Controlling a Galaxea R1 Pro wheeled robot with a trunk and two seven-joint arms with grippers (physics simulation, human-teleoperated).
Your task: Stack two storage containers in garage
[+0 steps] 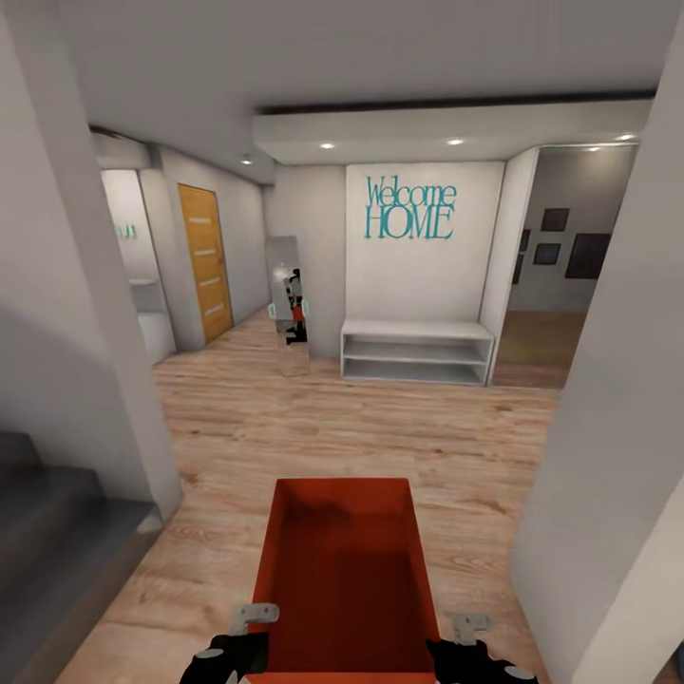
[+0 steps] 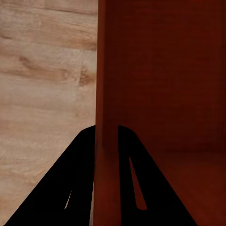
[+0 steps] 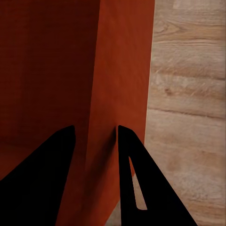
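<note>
An orange-red storage container (image 1: 344, 570) hangs open-topped and empty in front of me, carried over light wood plank flooring. My left gripper (image 1: 256, 627) is shut on its left wall, one finger inside and one outside; the left wrist view shows that wall (image 2: 106, 94) pinched between the black fingers (image 2: 80, 183). My right gripper (image 1: 456, 635) is shut on the right wall the same way, with the wall (image 3: 120, 84) clamped between its fingers (image 3: 136, 179). An orange-brown wooden door (image 1: 205, 261) stands shut at the far left of the hall.
A white low shelf bench (image 1: 416, 350) sits under a "Welcome HOME" wall sign (image 1: 410, 208). A tall mirror (image 1: 288, 304) leans beside it. Grey stairs (image 1: 47, 532) rise at left, a white wall (image 1: 608, 427) closes in at right, and an opening (image 1: 551, 285) leads right.
</note>
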